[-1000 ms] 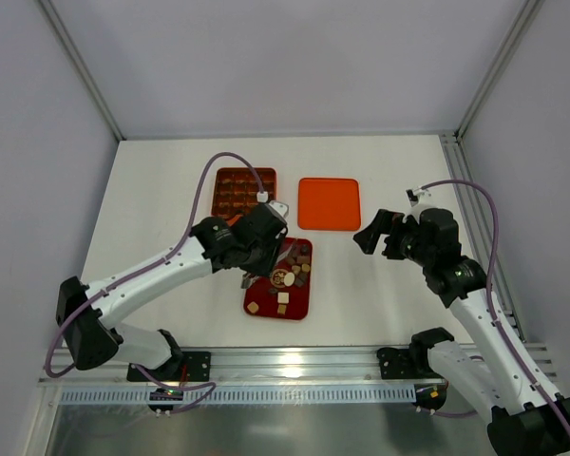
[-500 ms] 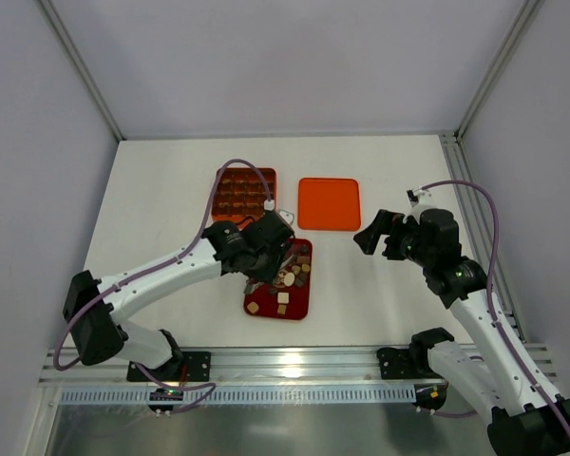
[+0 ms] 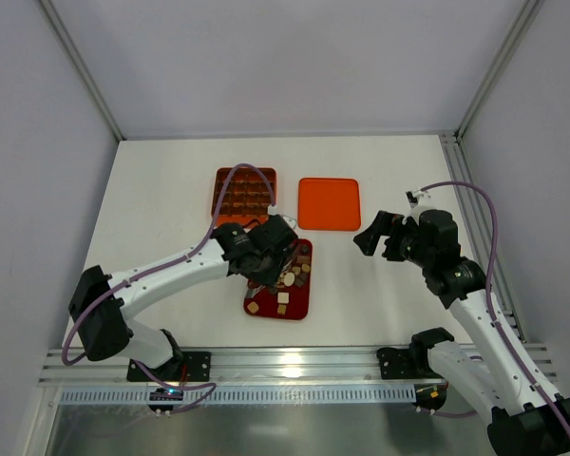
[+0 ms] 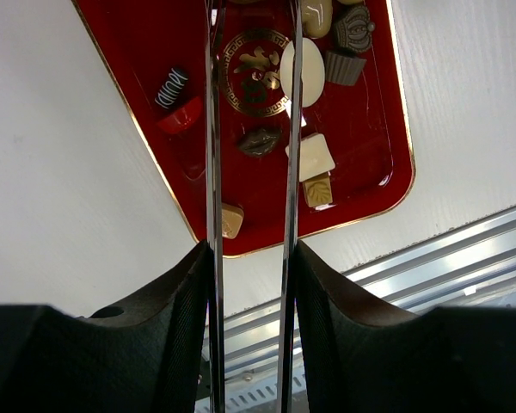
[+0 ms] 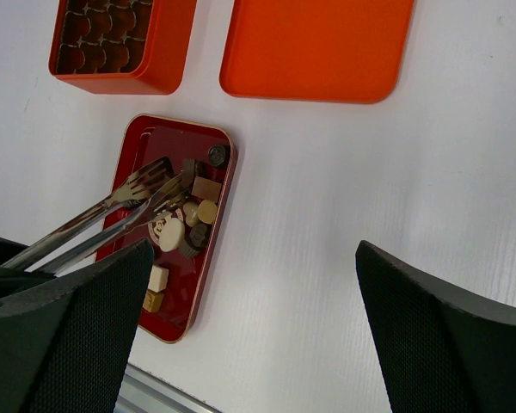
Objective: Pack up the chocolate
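Bright, even light from above, just faint soft shadows on the white worktop (image 3: 161, 199). Some glare off the metal rail (image 3: 294, 363) up front. Pretty sharp overall.

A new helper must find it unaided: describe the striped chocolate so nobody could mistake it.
Find the dark red tray with the gold rim, under the tongs. In the left wrist view the striped chocolate lies near the tray's left edge, left of the gold emblem. It alone is dark with thin white stripes across it.
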Controlling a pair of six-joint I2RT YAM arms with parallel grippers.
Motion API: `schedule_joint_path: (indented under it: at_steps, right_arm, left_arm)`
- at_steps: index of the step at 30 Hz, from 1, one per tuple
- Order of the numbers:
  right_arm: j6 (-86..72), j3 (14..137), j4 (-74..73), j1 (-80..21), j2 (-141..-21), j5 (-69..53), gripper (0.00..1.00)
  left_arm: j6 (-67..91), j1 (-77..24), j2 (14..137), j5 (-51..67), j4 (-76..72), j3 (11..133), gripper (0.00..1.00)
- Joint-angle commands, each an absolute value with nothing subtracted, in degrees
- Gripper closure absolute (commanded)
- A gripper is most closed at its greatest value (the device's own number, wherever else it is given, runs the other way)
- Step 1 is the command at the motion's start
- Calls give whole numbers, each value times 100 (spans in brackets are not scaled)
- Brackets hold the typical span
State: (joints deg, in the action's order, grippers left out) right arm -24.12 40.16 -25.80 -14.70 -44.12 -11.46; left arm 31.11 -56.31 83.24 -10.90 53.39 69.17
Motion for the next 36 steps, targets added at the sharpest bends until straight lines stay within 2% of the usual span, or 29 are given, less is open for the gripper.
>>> schedule_joint_path:
  at_steps: [1, 11, 24, 36]
  right_arm:
    - [-2417, 4008, -2487, -1512, -4350, -1072, 0]
    - [-2443, 3946, -2408, -1520, -4377, -1099, 0]
    - [-2452, 3938, -2391, -1503, -4386, -1125, 0]
    - [-2478, 3946, -2382, -1512, -4386, -1134, 0]
  left_arm:
    - [3120, -5669, 8314, -1090, 5159, 6900, 59]
    - [3146, -5669, 8270, -1098, 5133, 6759, 59]
    - [3164, -5669, 8069, -1344, 5317, 6961, 70]
    - [3146, -5660, 7840, -1432, 5572, 7181, 71]
